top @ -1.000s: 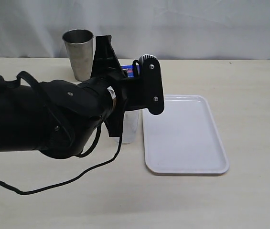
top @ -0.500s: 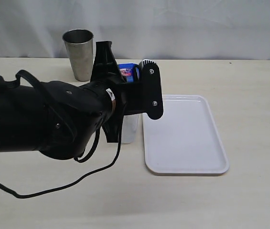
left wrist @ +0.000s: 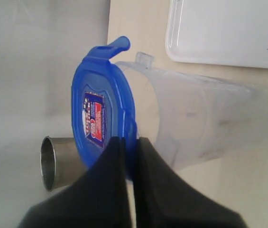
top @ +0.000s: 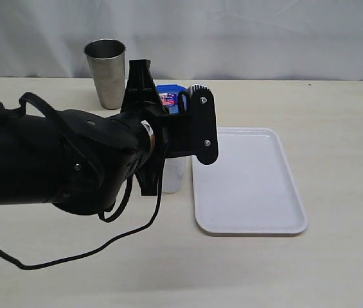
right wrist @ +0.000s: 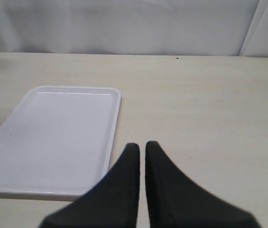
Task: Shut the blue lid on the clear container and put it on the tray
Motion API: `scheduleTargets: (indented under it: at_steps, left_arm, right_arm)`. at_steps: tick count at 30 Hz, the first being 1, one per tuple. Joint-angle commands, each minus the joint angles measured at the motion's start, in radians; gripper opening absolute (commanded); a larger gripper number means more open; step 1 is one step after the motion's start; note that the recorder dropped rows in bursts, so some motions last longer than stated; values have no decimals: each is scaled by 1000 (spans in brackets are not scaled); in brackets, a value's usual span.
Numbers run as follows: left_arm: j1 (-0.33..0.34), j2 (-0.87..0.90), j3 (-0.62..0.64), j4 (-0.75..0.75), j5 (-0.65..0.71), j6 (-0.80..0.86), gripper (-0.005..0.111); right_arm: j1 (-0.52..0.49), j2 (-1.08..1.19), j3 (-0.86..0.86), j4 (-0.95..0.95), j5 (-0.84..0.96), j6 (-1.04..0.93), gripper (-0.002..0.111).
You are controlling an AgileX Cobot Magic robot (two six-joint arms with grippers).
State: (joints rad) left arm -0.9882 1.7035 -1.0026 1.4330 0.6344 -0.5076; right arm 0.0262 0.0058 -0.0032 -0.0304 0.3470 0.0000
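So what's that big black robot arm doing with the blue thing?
The left claw is pinching the rim of the round bright blue plastic lid, holding it against the mouth of the tall clear plastic container. At least one snap flap sticks out, unlatched. The container stands on the table beside the flat white tray, not on it. The right claw is shut and empty, near the tray.
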Motion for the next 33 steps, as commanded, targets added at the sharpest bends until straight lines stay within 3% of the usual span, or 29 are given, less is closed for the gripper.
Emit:
scheduleTargets:
  at_steps: [1,19,33]
  left_arm:
    - [-3,-12,2,-8,-1,-3,0]
    - [-24,-14,2,-6,54,10,0]
    - [-24,-14,2,-59,15,16,0]
  right_arm:
    - [0,-6,3,2,-3,0,5]
    - [0,-6,3,2,-3,0,5]
    - [0,-6,3,2,-3,0,5]
